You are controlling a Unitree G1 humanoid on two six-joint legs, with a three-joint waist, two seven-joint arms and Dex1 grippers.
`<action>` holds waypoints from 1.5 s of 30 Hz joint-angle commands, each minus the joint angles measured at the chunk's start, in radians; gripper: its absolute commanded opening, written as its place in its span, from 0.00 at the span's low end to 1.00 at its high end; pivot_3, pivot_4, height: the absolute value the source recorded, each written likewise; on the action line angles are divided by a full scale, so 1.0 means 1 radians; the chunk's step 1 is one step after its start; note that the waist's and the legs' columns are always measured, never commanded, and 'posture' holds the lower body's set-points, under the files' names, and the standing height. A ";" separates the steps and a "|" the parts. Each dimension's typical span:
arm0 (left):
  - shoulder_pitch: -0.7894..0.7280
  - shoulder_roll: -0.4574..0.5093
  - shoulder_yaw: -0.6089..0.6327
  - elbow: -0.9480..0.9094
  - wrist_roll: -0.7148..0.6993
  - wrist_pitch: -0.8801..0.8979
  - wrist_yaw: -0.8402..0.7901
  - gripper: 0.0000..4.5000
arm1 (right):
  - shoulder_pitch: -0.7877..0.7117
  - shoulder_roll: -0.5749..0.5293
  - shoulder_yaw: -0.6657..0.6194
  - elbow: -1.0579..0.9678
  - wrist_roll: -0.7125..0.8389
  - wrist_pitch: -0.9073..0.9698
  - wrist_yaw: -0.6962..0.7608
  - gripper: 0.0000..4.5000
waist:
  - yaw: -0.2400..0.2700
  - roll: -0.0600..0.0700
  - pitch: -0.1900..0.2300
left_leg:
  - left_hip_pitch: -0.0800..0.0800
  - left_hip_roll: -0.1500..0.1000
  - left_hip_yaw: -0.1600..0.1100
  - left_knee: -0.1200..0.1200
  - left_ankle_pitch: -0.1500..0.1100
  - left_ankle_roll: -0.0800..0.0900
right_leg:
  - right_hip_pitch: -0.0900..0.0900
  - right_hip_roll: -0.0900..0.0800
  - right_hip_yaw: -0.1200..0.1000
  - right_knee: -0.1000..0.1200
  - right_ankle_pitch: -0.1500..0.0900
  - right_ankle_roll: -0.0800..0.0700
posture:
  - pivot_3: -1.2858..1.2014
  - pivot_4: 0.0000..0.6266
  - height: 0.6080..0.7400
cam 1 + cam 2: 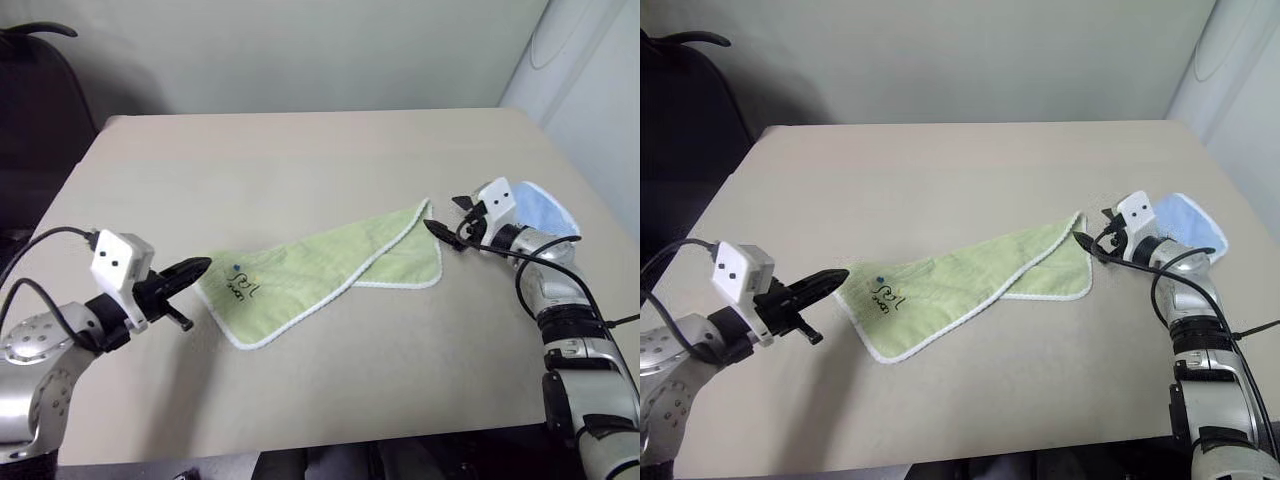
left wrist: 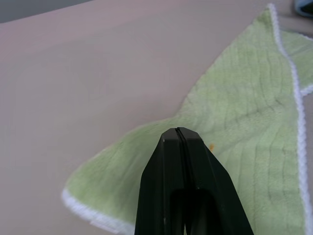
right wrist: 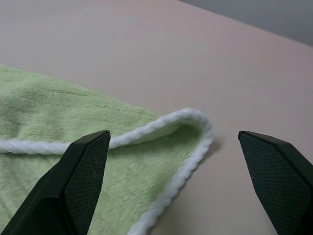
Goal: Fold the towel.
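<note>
The worktop (image 1: 300, 160) carries the towel (image 1: 330, 270), which lies in its middle part, already doubled once along a slanting line: one layer rests over the other, the long folded flap runs from the near left end with the small dark embroidered mark (image 1: 240, 288) up to a pointed corner at the far right. To my judgement the first fold is made and the work is now between folds; a second fold is not yet begun. The next move calls for a fresh hold on a corner, most likely the pointed right corner, which then should be carried across to the left end so that the white edges meet.

The right arm reaches forward and a little inward; the right gripper (image 1: 447, 217) is nearly level, its jaws are spread wide with nothing between them, just beside that corner. Behind it lies a light blue cloth (image 1: 545, 210). The left arm is bent and drawn in; the left gripper (image 1: 190, 270) points at the marked end, its jaws pressed together and empty.
</note>
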 commanded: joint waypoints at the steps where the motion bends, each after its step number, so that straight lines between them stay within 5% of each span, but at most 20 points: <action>1: 0.008 -0.018 -0.002 -0.022 0.012 -0.026 0.016 0.00 | -0.053 -0.009 0.005 0.047 -0.021 -0.065 0.015 0.99 | 0.000 0.000 0.000 | 0.000 0.000 0.000 0.000 0.000 0.000 | 0.000 0.000 0.000 0.000 0.000 0.000 | 0.52 0.24 1.00; 18: 0.058 -0.097 -0.056 -0.058 0.036 -0.080 0.031 0.00 | -0.246 -0.046 0.175 0.423 -0.301 -0.490 -0.031 0.99 | -0.001 0.000 0.000 | 0.000 0.000 0.000 0.000 -0.002 0.000 | 0.000 -0.001 0.000 0.001 0.000 -0.001 | 0.52 0.24 1.00; 35: 0.037 -0.188 -0.160 -0.148 0.019 -0.061 0.113 0.00 | -0.315 -0.081 0.165 0.538 -0.312 -0.492 0.053 0.99 | -0.002 0.000 0.000 | -0.001 0.001 0.002 0.001 -0.003 0.000 | 0.000 -0.002 0.000 0.001 -0.001 -0.001 | 0.52 0.24 1.00; 39: 0.025 -0.248 -0.058 -0.196 -0.093 -0.019 0.216 0.00 | -0.373 -0.091 0.121 0.559 -0.273 -0.425 0.074 0.99 | -0.002 0.000 0.000 | 0.000 0.001 0.002 0.000 -0.003 0.000 | 0.000 -0.001 0.000 0.001 -0.001 -0.002 | 0.52 0.24 1.00; 45: 0.002 -0.174 -0.020 -0.180 -0.102 0.018 0.218 0.00 | -0.357 -0.086 0.120 0.524 -0.267 -0.437 0.110 0.99 | -0.003 0.000 0.000 | 0.000 0.002 0.002 0.000 -0.003 -0.001 | 0.000 0.000 -0.001 0.001 -0.002 -0.003 | 0.52 0.24 1.00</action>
